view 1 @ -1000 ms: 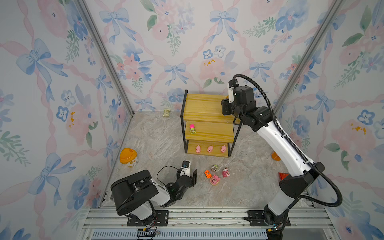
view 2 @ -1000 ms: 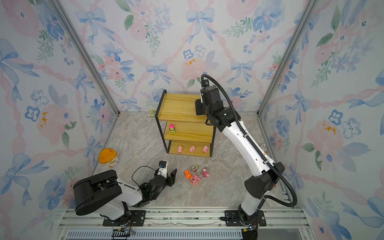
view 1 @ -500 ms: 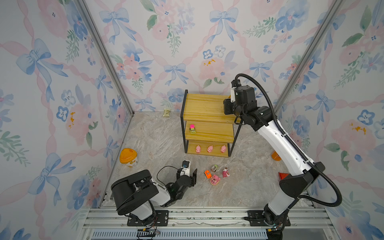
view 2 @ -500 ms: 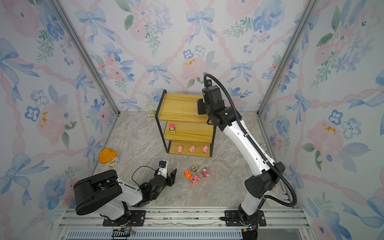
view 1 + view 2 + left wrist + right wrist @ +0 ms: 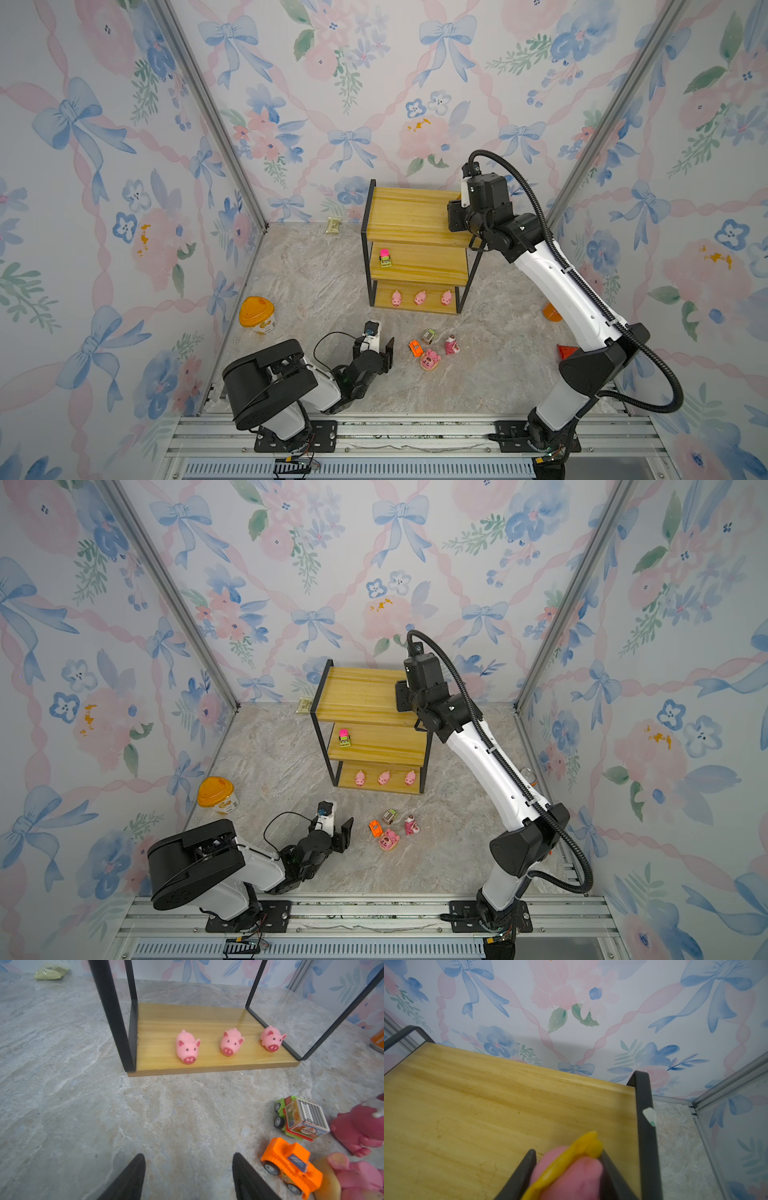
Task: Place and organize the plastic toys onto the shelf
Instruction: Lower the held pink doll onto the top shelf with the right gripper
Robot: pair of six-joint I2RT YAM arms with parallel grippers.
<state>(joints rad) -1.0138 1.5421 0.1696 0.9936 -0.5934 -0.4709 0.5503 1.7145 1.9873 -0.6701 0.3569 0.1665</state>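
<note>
Four toys shelved, one held, four loose. My left tool (image 5: 188, 1156), spread and empty, sits low over the tabletop (image 5: 83, 1115); just right of it: orange car (image 5: 291, 1167), grey-green car (image 5: 301, 1120), nearer pink figurine (image 5: 357, 1178), farther pink figurine (image 5: 359, 1126). Ahead of it, shelf (image 5: 415, 216) holds three pigs (image 5: 230, 1043) (bottom board), pink-green car (image 5: 385, 257) (middle). My right tool (image 5: 568, 1153) pinches third figurine (image 5: 571, 1180) over the bare top board; release pending.
</note>
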